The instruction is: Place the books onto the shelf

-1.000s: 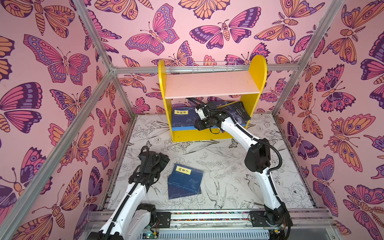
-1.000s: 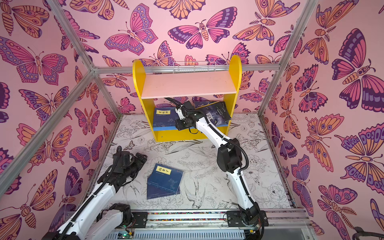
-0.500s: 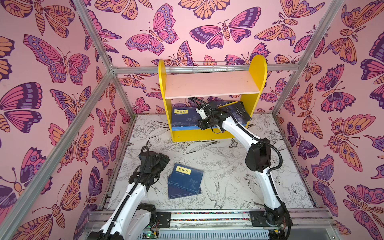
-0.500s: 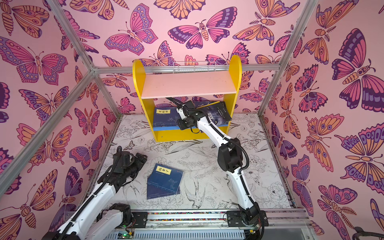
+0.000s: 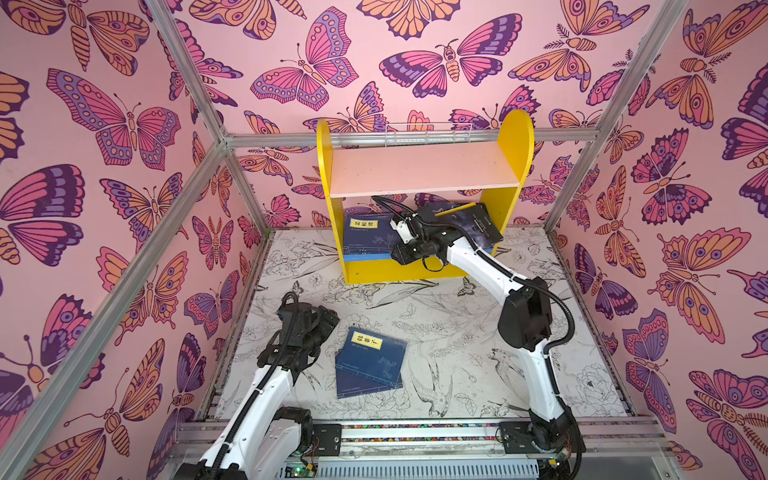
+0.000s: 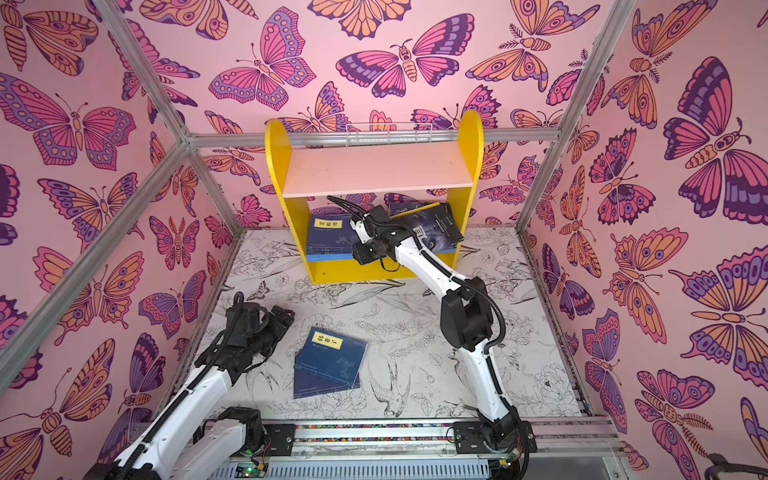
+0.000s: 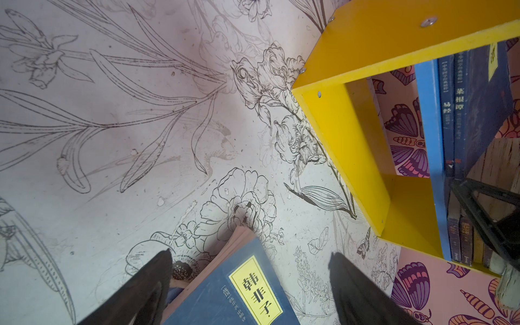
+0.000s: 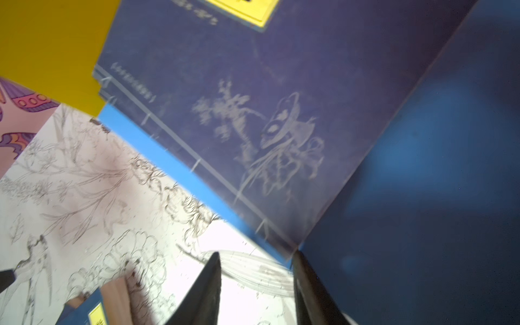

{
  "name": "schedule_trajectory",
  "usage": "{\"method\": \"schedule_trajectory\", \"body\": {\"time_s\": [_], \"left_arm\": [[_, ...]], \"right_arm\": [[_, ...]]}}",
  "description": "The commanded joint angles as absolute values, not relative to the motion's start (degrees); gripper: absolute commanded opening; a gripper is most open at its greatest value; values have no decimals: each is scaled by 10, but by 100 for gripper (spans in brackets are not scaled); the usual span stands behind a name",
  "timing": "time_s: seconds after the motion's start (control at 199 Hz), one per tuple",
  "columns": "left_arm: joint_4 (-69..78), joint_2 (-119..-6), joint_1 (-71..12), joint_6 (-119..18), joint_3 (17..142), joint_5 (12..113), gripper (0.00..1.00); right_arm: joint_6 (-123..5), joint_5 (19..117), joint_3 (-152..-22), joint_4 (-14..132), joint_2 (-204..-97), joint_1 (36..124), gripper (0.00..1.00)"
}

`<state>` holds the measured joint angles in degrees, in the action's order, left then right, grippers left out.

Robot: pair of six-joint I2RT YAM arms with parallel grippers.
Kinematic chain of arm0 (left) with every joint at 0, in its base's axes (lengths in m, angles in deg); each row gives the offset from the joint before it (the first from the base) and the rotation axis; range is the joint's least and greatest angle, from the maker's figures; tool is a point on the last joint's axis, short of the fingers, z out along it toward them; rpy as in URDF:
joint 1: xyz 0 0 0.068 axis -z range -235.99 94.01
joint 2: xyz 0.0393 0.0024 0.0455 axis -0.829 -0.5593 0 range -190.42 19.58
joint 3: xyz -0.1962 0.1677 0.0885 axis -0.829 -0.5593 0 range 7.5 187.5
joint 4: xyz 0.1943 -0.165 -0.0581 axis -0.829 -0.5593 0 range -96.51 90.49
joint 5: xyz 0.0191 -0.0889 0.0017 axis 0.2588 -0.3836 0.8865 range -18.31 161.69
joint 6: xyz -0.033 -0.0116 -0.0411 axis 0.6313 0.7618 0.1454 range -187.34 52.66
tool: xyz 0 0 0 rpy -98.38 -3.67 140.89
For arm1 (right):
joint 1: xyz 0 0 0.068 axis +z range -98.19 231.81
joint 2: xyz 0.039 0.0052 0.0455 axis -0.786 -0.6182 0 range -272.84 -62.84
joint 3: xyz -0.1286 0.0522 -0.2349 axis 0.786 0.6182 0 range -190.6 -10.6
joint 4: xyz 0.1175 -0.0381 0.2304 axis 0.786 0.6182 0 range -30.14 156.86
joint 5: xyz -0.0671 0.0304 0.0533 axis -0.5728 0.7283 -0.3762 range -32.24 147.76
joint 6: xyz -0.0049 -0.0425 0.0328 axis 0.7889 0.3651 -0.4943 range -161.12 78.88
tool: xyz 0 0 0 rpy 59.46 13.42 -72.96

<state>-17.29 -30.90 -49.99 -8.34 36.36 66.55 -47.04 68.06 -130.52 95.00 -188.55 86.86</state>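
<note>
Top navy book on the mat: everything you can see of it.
The top navy book is a paperback: yellow title label with black Chinese characters, pale line drawing, printed stitch lines. It lies flat, face up, skewed on a second navy book on the floral mat. The open left claw hovers near its labelled corner.

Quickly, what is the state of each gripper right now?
Left gripper: open, holding nothing, near the book on the table.
Right gripper: partly open, holding nothing, at the shelf.
</note>
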Motion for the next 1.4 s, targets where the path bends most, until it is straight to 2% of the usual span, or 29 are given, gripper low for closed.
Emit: {"method": "schedule_trajectory", "body": {"time_s": [0.0,0.286,0.446,0.587,0.707,0.897,1.394], "left_arm": [[-171,-309,-503,-94,356,660,89],[-171,-313,-502,-96,359,663,90],[-169,-316,-502,-97,357,665,90],[-165,-322,-503,-98,356,664,90],[-164,-323,-502,-97,355,662,90],[-164,-312,-503,-99,355,663,90],[-178,-304,-503,-105,362,673,90]], "right_arm": [[-473,674,-1283,897,-1806,877,42],[-524,667,-1108,839,-1646,877,38],[-613,597,-947,791,-1524,856,24],[-711,600,-846,791,-1462,810,9],[-738,619,-808,796,-1466,786,0],[-777,647,-793,766,-1493,767,0],[-801,701,-871,708,-1595,733,0]]}}
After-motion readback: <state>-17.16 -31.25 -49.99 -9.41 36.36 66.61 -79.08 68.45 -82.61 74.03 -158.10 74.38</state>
